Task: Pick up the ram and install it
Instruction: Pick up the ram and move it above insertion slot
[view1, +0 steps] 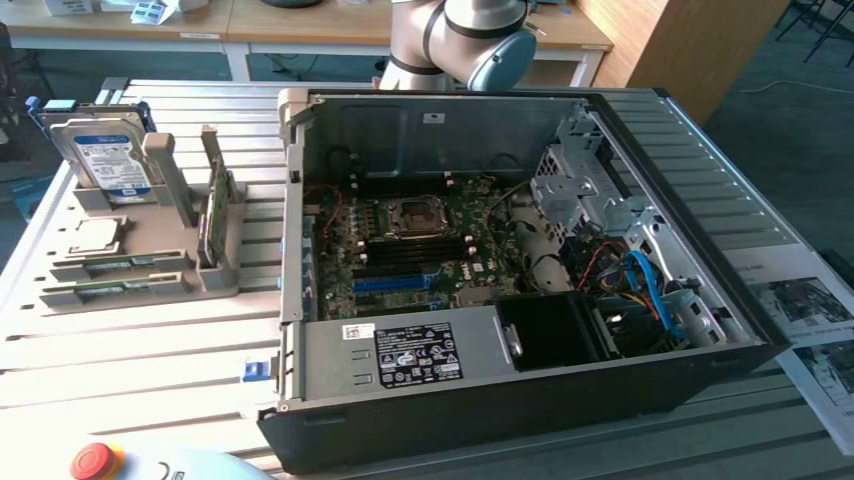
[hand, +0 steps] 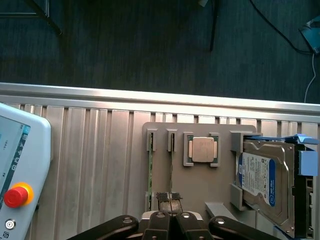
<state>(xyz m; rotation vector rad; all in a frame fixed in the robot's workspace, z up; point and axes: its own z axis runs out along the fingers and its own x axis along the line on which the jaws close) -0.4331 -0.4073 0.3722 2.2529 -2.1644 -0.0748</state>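
Found gripper (hand: 170, 196) pinched shut, gripping nothing, overlapping one edge of grey holder (hand: 200, 180). Counted two sticks on edge in holder slots, side by side: first ram (hand: 150, 170), second ram (hand: 171, 165), one end of the second hidden behind gripper. Beside them in holder: one processor chip (hand: 202, 149), one hard drive (hand: 257, 180), partly cut off. Off holder: one pendant (hand: 25, 150), one open computer case (view1: 534, 400).

The arm (view1: 461, 30) is made of round silver-grey tubes, and one joint has a pale blue-grey cap (view1: 505, 62) on its end. The hand (hand: 170, 199) has two light grey fingers (hand: 159, 222) with dark ribbed pads (hand: 163, 196). Black bars (hand: 100, 230) go out on both sides of the hand, each with a round silver screw (hand: 128, 220).
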